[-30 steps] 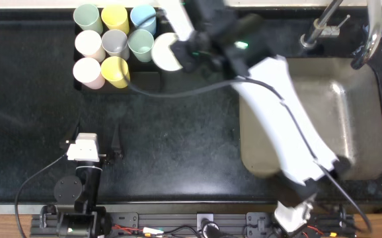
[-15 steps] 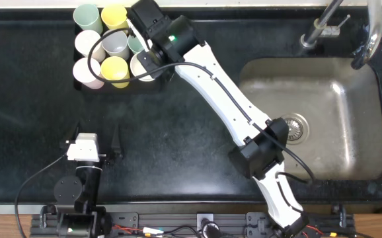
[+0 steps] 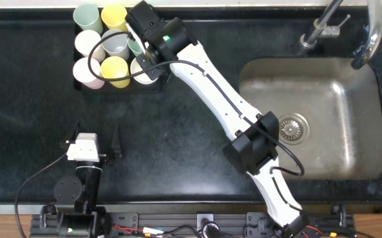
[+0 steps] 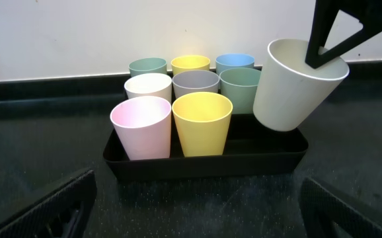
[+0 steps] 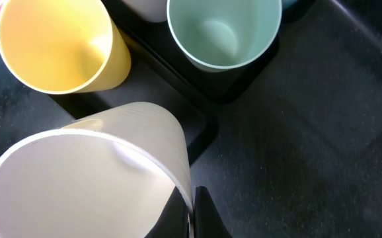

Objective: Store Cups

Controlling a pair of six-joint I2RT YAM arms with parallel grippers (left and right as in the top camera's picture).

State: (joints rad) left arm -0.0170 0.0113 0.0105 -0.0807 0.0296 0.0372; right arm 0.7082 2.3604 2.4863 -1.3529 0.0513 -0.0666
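My right gripper (image 4: 322,53) is clenched on the rim of a white plastic cup (image 4: 297,86), one finger inside the mouth and one outside. The cup is tilted, mouth leaning away from the other cups. It hangs over the front right slot of the black rectangular plastic tray (image 4: 204,162); I can't tell if its base touches the tray floor.

The tray sits at the back left of the black speckled countertop (image 3: 178,145), against the wall. It holds eight upright cups:
- Back row: sage green cup (image 4: 147,66), yellow cup (image 4: 190,64), light blue cup (image 4: 234,62).
- Middle row: cream white cup (image 4: 148,86), grey cup (image 4: 195,82), mint green cup (image 4: 239,89).
- Front row: pink cup (image 4: 141,125), second yellow cup (image 4: 202,122) just beside it.

The held cup is next to the mint green one and the front yellow one.

My left gripper (image 3: 85,149) is released, fingers spread wide, well above the counter and well apart from the tray, facing it.

A stainless steel sink (image 3: 376,99) is at the right of the counter, with a metal faucet (image 3: 323,26) behind it.
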